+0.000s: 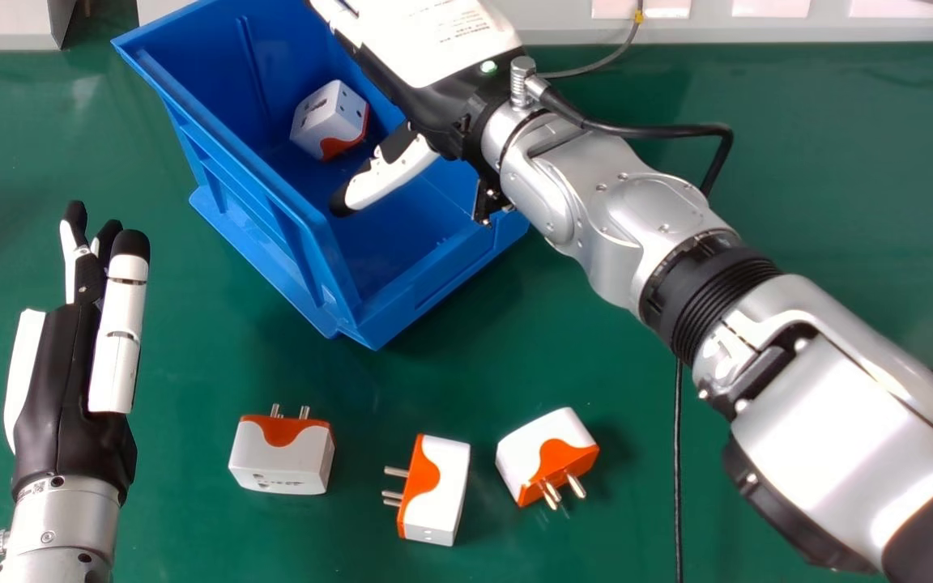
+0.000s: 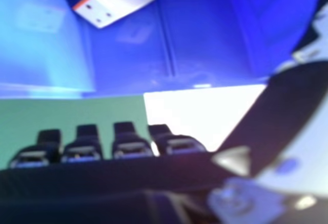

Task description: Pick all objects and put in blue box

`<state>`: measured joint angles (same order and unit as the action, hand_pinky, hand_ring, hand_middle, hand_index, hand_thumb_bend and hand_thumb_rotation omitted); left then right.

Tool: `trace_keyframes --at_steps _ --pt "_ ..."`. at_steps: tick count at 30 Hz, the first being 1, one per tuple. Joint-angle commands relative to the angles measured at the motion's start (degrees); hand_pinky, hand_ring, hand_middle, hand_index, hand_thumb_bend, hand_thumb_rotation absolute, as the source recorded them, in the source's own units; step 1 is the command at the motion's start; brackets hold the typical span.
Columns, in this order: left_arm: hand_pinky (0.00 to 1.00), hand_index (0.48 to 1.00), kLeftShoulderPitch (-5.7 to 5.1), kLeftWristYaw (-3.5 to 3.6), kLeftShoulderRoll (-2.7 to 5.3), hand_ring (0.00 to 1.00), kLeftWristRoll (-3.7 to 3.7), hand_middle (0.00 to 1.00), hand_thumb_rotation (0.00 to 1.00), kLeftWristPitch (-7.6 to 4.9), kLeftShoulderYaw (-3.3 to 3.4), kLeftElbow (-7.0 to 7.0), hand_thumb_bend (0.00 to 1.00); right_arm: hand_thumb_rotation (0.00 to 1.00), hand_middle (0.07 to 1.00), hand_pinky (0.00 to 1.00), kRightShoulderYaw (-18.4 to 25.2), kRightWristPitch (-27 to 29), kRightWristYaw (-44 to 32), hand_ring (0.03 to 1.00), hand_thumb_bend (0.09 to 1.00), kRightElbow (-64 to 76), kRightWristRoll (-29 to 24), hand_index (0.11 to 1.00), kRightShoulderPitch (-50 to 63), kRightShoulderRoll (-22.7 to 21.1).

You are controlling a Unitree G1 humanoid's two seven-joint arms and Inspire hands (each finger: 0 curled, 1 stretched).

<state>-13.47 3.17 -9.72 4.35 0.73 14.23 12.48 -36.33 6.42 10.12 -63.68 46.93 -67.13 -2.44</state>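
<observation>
Fingers (image 2: 87, 136) of the right hand (image 1: 434, 48) are stretched out and empty with the blue box (image 1: 232, 89) under them, and the likely next plug (image 1: 533, 444) lies on the near side of them, nearer the right arm (image 1: 596, 210).

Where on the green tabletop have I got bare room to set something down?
Bare green tabletop lies beyond the silver right forearm, and between the left robot hand and the blue plastic bin. It's crowded along the near row of three white-and-orange plug adapters, and over the bin, where the right robot hand hangs.
</observation>
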Motion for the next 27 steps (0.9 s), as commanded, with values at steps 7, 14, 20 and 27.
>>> trace_keyframes --at_steps 7,14,20,27 --pt "1.0 1.0 0.43 0.5 -0.8 1.0 -0.45 1.0 0.99 -0.59 0.18 0.55 0.38 0.57 1.0 1.0 5.98 3.05 -0.99 1.0 0.697 24.32 -4.12 1.0 12.59 -8.97" --pt "1.0 1.0 0.16 0.39 -0.83 1.0 -0.47 1.0 0.99 -0.42 0.39 0.78 0.37 0.52 1.0 1.0 9.73 4.4 -7.02 1.0 0.687 44.95 -4.71 1.0 23.55 -17.45" --pt "1.0 1.0 -0.02 0.09 -0.64 1.0 -0.44 1.0 1.0 -0.35 0.6 1.13 0.37 0.53 1.0 1.0 14.89 6.03 -11.82 1.0 0.68 60.61 -5.8 1.0 33.89 -24.34" --pt "1.0 1.0 -0.63 0.31 -0.84 1.0 -0.33 1.0 1.0 -0.54 1.08 1.3 0.38 0.54 1.0 1.0 22.7 10.2 -16.68 1.0 0.663 72.53 -10.72 1.0 46.23 -31.92"
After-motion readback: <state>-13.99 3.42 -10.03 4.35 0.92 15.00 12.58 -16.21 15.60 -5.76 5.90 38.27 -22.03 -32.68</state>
